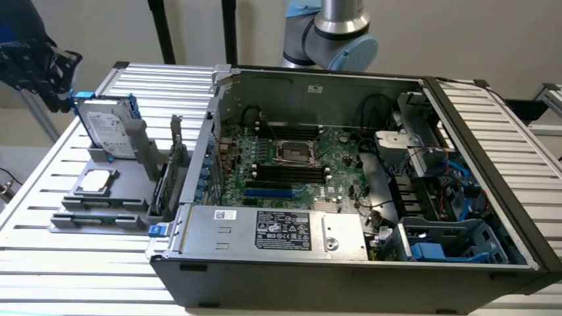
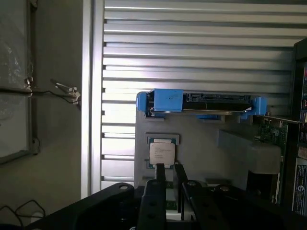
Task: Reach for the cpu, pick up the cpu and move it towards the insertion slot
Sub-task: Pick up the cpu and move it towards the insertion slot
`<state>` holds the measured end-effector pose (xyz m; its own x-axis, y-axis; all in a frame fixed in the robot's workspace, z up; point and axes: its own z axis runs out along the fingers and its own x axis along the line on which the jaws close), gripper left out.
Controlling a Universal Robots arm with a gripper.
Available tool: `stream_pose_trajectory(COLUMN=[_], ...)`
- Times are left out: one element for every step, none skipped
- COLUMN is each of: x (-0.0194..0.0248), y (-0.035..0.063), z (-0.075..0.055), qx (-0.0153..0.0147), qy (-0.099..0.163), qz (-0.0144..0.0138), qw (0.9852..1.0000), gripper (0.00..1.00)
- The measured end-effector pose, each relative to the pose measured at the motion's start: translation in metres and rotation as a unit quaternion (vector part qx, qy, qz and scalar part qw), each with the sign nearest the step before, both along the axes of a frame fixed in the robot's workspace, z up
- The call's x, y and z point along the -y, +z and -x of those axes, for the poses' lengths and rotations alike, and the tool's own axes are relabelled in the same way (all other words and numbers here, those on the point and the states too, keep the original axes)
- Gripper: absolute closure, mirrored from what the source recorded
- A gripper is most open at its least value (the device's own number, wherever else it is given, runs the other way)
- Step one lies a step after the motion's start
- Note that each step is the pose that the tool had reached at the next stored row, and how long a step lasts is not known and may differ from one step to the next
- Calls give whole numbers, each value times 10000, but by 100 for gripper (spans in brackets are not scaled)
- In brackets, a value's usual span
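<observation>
The cpu (image 1: 97,181), a small square chip with a silvery-white top, lies flat in a recess of the grey holder (image 1: 118,172) left of the computer case in the exterior view. My dark gripper (image 1: 44,69) hangs high above the table's far left corner, well away from the chip. In the wrist view the cpu (image 2: 161,154) sits just beyond my gripper (image 2: 169,168), whose black fingers (image 2: 160,179) stand a narrow gap apart with nothing between them. The insertion slot (image 1: 294,152), a metal-framed square socket with a dark centre, sits on the motherboard inside the case.
An upright silver hard drive (image 1: 110,128) with blue rails stands on the holder behind the cpu. A green expansion card (image 1: 173,164) stands between the holder and the case wall (image 1: 200,171). Black and blue memory slots (image 1: 276,181) flank the socket. The slatted table (image 1: 79,263) surrounds everything.
</observation>
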<state>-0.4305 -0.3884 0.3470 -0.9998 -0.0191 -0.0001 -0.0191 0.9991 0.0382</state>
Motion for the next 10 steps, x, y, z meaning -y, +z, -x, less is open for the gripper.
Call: stream_pose_trajectory(x=[0,0,0,0,0,0,0,0,0,2], y=[0,0,0,-1,-2,-3,-4,-5,-6,-10], z=[0,0,0,0,-1,-2,-4,-6,-9,-13], qx=[0,0,-1,-5,-8,-9,-11,-12,-14,-15], qy=[0,0,0,0,-1,-1,0,0,0,0], qz=[0,0,0,0,0,0,0,0,0,0], qw=[10000,10000,10000,10000,10000,10000,10000,10000,10000,10000], gripper=[70,70,64,58,58,53,47,41,41,35])
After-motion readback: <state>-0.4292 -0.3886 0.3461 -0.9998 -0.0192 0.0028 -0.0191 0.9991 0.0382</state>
